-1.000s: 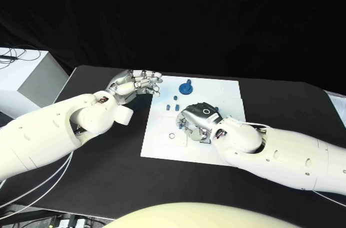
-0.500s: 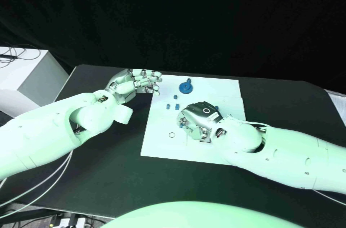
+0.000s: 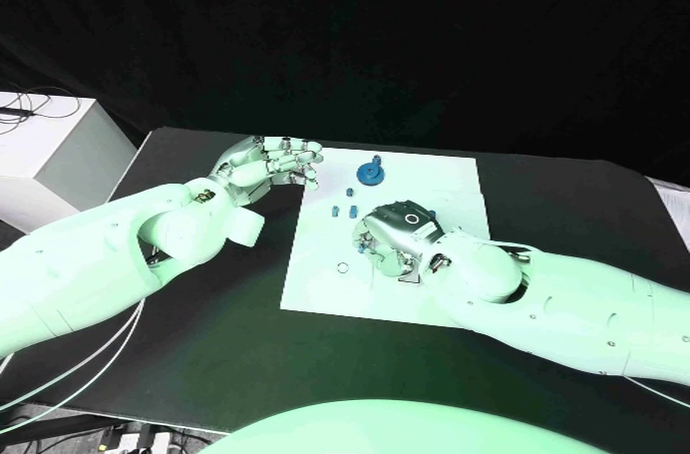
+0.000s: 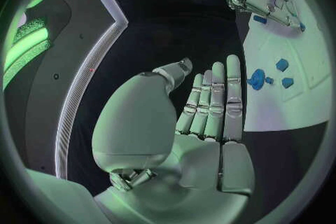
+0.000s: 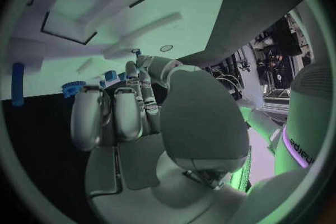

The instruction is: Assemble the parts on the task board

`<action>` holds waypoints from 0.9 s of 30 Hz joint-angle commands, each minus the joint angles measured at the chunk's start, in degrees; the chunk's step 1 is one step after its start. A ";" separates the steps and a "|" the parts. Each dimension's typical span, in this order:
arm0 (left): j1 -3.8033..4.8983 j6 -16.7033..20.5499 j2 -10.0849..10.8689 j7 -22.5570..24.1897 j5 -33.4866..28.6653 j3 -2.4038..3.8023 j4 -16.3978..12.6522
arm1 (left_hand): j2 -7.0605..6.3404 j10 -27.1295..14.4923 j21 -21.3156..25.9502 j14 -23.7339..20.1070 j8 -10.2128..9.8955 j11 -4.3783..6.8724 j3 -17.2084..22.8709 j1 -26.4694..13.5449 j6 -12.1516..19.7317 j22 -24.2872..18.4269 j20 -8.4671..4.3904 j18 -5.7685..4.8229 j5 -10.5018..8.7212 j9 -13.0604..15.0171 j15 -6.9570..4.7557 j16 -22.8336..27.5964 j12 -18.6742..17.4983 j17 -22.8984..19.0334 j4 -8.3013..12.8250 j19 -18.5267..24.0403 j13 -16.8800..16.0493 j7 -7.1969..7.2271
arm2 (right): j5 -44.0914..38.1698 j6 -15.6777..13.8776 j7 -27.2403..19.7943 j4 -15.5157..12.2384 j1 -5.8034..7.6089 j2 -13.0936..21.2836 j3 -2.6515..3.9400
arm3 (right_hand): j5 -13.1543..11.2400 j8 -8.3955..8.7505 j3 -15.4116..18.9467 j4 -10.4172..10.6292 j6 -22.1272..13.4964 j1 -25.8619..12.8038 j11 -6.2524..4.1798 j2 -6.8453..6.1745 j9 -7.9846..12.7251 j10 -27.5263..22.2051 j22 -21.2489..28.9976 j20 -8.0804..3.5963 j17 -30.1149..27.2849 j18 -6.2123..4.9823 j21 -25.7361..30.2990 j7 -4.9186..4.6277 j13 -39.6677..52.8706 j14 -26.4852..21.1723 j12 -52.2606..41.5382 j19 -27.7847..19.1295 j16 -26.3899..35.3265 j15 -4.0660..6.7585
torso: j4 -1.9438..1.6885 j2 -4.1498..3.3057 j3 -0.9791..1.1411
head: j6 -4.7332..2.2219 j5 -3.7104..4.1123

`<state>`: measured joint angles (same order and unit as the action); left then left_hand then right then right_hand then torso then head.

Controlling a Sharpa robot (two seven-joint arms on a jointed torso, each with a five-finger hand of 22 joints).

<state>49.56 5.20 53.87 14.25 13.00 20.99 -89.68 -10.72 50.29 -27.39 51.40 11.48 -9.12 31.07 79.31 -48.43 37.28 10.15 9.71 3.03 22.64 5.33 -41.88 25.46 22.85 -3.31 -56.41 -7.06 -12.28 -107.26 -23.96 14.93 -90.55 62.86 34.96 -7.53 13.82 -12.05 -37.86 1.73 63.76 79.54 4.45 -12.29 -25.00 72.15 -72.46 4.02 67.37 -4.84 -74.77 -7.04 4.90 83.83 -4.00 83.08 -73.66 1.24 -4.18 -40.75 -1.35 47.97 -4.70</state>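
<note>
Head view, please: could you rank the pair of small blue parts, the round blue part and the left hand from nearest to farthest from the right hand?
1. Pair of small blue parts: on the task board, just beside the right hand.
2. Round blue part: near the board's far edge.
3. Left hand: off the board, past its left edge.

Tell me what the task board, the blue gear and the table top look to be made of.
Task board: seemingly a thin, rigid white sheet, plastic or coated metal; flat, matte, crisp edges. Blue gear: probably moulded or printed plastic; uniform saturated colour, dull finish, toothed rim in the right wrist view. Table: black and matte, no glare; whether cloth, laminate or paint cannot be told.
</note>
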 commanded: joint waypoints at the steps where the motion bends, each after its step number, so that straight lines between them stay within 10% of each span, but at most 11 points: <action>1: 0.00 -0.78 -0.14 0.27 0.19 0.04 -0.06 | 0.23 -0.09 0.07 0.30 0.02 -0.17 0.01 0.20 0.40 0.05 -0.04 0.53 0.05 -0.08 0.14 0.32 -0.06 0.03 0.22 -0.25 0.08 -0.52 | -0.95 -0.04 0.27 0.16 -0.04 -0.18 0.00 | 0.34 -0.31 -0.38 0.07 0.22 0.25 -1.31 0.60 -0.05 1.87 -0.07 0.01 0.02 1.00 -0.10 0.03 0.09 2.46 -0.06 0.55 -0.23 0.40 | -0.02 0.02 -0.07 | 0.06 0.04; 27: 0.00 -1.16 -0.06 0.09 0.07 0.04 -0.03 | 0.31 -0.11 0.09 0.33 0.09 -0.17 0.02 0.10 0.42 0.07 -0.02 0.54 0.06 -0.13 0.15 0.44 -0.04 0.05 0.17 -0.19 0.13 -0.52 | -1.25 0.48 0.49 0.63 -0.04 -0.28 0.00 | 0.38 -0.38 -0.47 0.02 0.18 0.15 -1.31 0.60 -0.16 1.93 -0.29 0.01 0.00 1.03 -0.29 0.03 0.09 2.46 -0.02 0.60 -0.30 0.40 | -0.02 0.04 -0.01 | 0.39 -0.20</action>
<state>49.56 5.05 53.86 14.14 13.05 20.99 -89.61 -10.72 50.29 -27.39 51.40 11.48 -9.12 31.07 79.30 -48.43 37.27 10.15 9.72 3.03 22.55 5.32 -41.65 25.46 22.85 -3.31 -56.41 -6.97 -12.28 -107.62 -24.11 15.53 -89.92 62.86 34.73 -7.53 13.96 -12.17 -37.86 1.73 63.64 79.72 4.65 -12.12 -25.17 72.35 -72.70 4.23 67.37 -4.83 -74.77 -6.94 4.94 83.83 -3.62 83.29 -73.66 1.23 -4.17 -40.70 -1.36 48.39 -4.96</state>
